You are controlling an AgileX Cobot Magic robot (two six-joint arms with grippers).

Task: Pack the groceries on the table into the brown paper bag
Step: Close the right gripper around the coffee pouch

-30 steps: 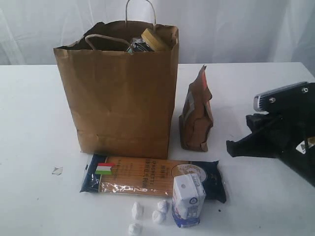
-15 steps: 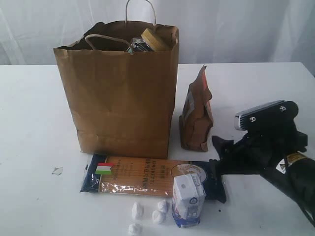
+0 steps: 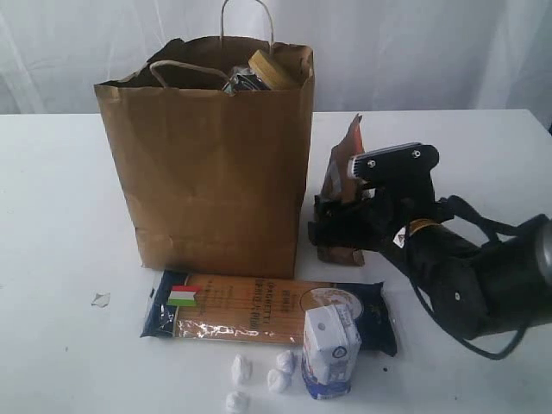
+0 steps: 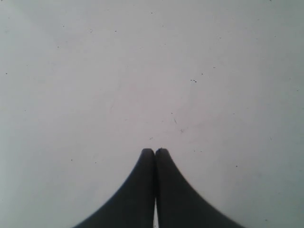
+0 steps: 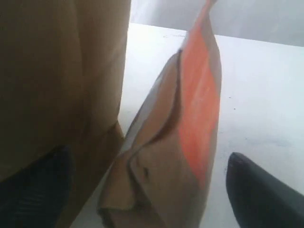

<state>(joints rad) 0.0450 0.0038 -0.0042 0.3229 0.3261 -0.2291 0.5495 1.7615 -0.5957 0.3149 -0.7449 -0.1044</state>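
On the white table lies a tricolour-labelled spaghetti packet; the right gripper gapes around the brown pouch, and the left gripper is pinched closed.

The exterior camera faces the table frontally from mid-range, sharing the pouch just ahead of the right gripper with the close right wrist camera, while the left wrist camera looks past the left gripper onto nearby table.

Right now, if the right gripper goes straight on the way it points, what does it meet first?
Most likely the brown pouch, which stands straight ahead between the open fingers of the right gripper. One finger is close to the paper bag and may brush it; depth is unclear.
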